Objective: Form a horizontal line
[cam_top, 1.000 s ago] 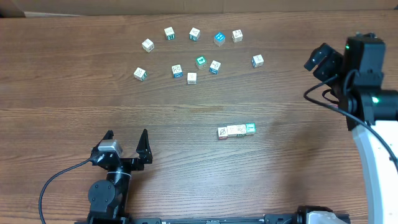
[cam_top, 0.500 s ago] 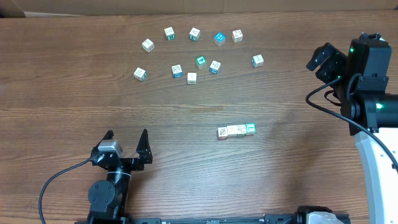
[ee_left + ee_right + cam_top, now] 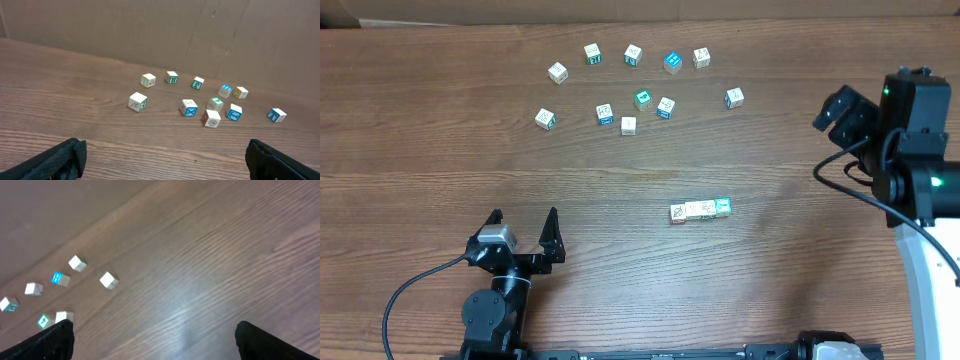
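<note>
Pictures illegible on horizontal line, seemingly four cubes.

My left gripper stands with jaws wide at the near edge of the table. From 9 to 11 o'clock of it the wood is bare and passable. From 12 to 2 o'clock, well apart, the scattered cubes form a loose band with narrow gaps. At 3 o'clock the horizontal line blocks the way beyond a stretch of open wood. My right gripper, jaws wide, has one blue-faced cube at 9 o'clock. Toward 8 o'clock the wood is bare as far as the horizontal line.
</note>
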Controlling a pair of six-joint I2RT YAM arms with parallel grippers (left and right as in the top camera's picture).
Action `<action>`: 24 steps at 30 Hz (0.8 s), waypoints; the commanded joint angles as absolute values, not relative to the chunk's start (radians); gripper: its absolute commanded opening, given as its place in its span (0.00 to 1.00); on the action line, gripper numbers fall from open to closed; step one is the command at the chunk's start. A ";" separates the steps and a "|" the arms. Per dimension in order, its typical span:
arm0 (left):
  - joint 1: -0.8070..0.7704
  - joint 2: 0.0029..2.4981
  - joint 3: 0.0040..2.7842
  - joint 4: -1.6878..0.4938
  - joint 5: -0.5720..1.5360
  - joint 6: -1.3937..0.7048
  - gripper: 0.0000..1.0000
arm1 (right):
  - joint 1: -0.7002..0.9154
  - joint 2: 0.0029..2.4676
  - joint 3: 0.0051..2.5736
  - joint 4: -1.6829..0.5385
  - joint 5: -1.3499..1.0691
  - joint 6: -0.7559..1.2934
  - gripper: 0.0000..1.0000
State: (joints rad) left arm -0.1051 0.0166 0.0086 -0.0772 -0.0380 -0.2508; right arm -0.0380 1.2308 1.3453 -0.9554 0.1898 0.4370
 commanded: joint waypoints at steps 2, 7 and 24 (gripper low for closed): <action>-0.112 0.004 0.005 -0.075 -0.033 -0.224 1.00 | -0.038 1.182 1.261 -0.916 0.146 0.340 1.00; -0.112 0.004 0.005 -0.075 -0.033 -0.224 1.00 | -0.038 1.129 1.067 -0.767 0.108 0.314 1.00; -0.112 0.004 0.005 -0.076 -0.033 -0.224 1.00 | 0.095 1.109 0.820 -0.551 0.020 0.125 1.00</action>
State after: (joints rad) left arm -0.1051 0.0166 0.0086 -0.0772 -0.0380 -0.2508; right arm 0.0875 1.1336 0.8352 -0.5602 0.0261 0.1528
